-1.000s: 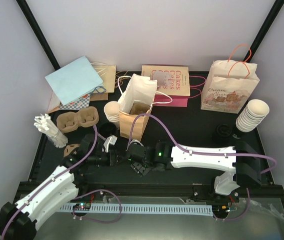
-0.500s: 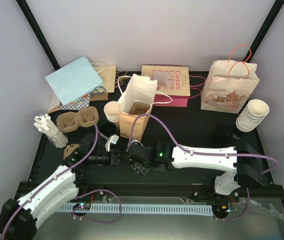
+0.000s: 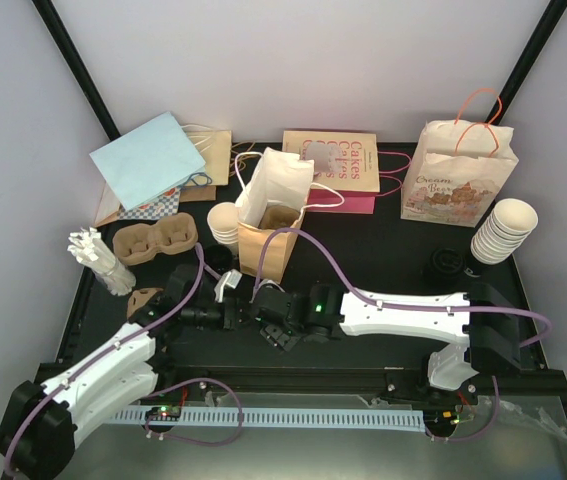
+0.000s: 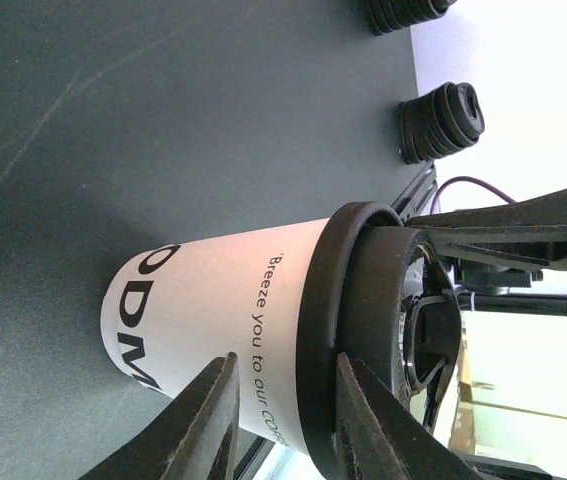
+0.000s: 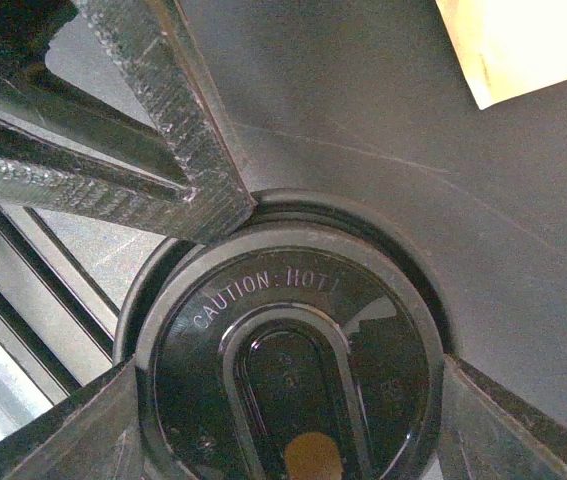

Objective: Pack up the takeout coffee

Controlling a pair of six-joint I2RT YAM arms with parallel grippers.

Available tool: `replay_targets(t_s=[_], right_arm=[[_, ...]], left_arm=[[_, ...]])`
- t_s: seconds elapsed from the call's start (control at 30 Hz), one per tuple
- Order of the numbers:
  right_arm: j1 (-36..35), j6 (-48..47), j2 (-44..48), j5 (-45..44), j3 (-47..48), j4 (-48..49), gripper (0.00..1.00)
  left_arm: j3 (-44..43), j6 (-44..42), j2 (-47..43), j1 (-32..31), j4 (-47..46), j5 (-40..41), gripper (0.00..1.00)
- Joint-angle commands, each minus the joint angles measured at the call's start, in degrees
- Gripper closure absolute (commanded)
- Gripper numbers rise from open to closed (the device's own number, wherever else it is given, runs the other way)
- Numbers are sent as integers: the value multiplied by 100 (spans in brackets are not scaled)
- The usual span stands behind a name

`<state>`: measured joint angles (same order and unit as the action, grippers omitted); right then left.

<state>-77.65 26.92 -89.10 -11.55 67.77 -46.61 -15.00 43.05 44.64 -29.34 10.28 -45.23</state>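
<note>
Before the left wrist camera you see the takeout coffee (image 4: 223, 310) standing on the dark table (image 4: 113, 120). This camera is rolled, so the cream cup seems to lie sideways, with its black lid (image 4: 318, 300) to the right. Your left gripper (image 4: 285, 372) is partly spread. One finger (image 4: 208, 420) is in front of the paper wall, the other is at the lid's rim, and nothing is pinched between them. Whether the tips touch the cup, you cannot tell.

From the right wrist camera you look straight down on the lid. Your right gripper (image 5: 288, 375) holds its jaws wide, one finger pressed on the rim at each side. A finger of the left gripper comes in from the upper left.

From above, both grippers meet in front of the brown paper bag (image 3: 268, 235) and hide the cup. Compared with half a second ago, the left forearm reaches slightly more to the right. The right arm is unchanged.
</note>
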Motion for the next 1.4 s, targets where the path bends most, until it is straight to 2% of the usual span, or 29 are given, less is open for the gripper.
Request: replay_targets(t_s=[0.0,0.43,0.8,0.9,1.0,1.13,1.37], right_arm=[[-50,-87,-658,1130,-387,-414,35],[-49,-393,-869,2108,-589,-377,35],[-47,-451,-960,2507,-731,-385,35],[-49,-391,-916,2212,-690,-539,36],[-48,-238,-804,1552,-596,-807,37],[-46,-3,-759,868,-461,-1142,36],[172,237,-542,610,-569,-1042,36]], left_arm=[[33,-328,282,-79,751,581,72],[19,-286,527,-384,765,848,72],[-123,-115,40,-451,772,892,72],[-202,-72,-241,-453,826,936,69],[-310,-34,-506,-451,944,988,65],[-339,82,-655,-458,767,725,56],[-212,273,-553,-608,379,349,56]])
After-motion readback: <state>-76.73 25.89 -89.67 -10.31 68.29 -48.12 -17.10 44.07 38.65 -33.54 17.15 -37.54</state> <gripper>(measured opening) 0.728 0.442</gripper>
